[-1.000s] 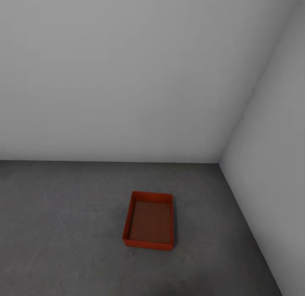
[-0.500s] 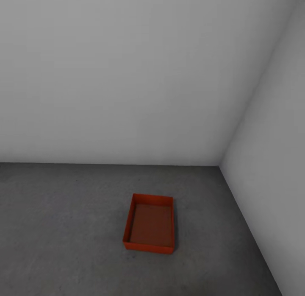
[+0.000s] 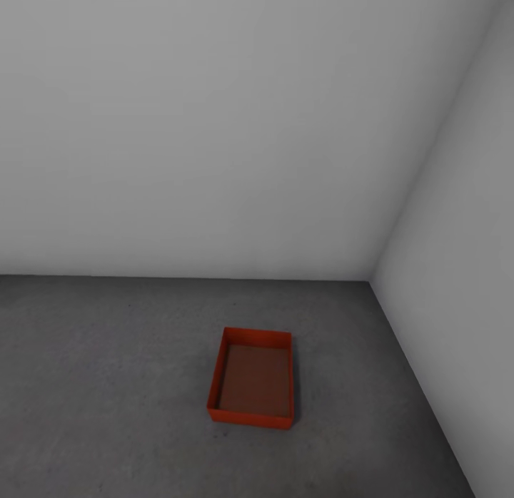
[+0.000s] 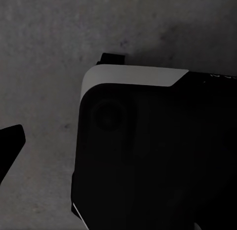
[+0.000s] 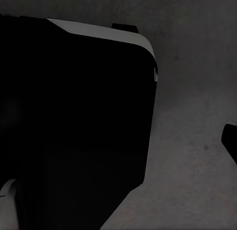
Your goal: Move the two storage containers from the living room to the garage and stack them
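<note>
One orange-red storage container (image 3: 251,378) sits open and empty on the dark grey concrete floor (image 3: 107,384) of the garage, near the corner of two white walls. It stands upright with its long side running away from me. In the left wrist view a dark fingertip (image 4: 10,141) shows at the picture's edge over bare floor, holding nothing. A dark fingertip (image 5: 231,138) shows the same way in the right wrist view. Both wrist cameras look down past my black, white-trimmed base (image 4: 148,156).
A plain white wall (image 3: 214,127) runs across the back. A second white wall (image 3: 464,270) closes the right side, about a container's width from the bin. Bare concrete stretches to the left of the bin and in front of it.
The whole head view has drifted slightly downward, so the camera moved a little. The container has stayed at its spot on the floor.
</note>
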Robot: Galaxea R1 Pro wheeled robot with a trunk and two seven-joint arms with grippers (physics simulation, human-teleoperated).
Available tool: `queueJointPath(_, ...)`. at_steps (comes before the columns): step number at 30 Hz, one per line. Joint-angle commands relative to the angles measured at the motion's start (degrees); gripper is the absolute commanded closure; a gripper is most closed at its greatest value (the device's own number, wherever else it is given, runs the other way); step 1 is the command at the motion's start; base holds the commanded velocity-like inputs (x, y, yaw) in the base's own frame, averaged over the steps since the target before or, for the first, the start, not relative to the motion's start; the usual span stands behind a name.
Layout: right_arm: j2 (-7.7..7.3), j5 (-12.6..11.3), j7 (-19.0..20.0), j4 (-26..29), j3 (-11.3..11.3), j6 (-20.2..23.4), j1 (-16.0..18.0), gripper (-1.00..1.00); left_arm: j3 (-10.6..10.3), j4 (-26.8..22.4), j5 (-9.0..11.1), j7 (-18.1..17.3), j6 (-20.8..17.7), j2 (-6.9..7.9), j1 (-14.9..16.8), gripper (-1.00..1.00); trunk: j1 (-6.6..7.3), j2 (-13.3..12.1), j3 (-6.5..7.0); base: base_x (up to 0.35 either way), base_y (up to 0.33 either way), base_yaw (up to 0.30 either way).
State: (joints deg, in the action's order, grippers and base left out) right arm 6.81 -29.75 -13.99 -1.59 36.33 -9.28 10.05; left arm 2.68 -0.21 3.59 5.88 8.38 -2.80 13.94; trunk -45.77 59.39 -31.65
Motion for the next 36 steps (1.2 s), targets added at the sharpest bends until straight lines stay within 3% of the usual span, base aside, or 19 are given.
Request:
queueJointPath(1, 0.05, -0.6, 0.0, -0.2, 0.5, -0.2, 0.1, -1.00, 0.2, 0.1, 0.4, 0.0, 0.2, -0.02, 0.0, -1.00, 0.00, 0.0, -0.05, 0.000, 0.000, 0.000)
queueJointPath(13, 0.08, -0.6, 0.0, -0.2, 0.5, -0.4, 0.1, -1.00, 0.2, 0.0, 0.4, 0.0, 0.2, 0.05, 0.0, -1.00, 0.00, 0.0, -0.01, 0.000, 0.000, 0.003)
queueJointPath(36, 0.09, -0.8, 0.1, -0.3, 0.5, -0.5, 0.1, -1.00, 0.2, 0.0, 0.4, 0.0, 0.2, 0.07, 0.0, -1.00, 0.00, 0.0, 1.68, 0.000, 0.000, 0.063)
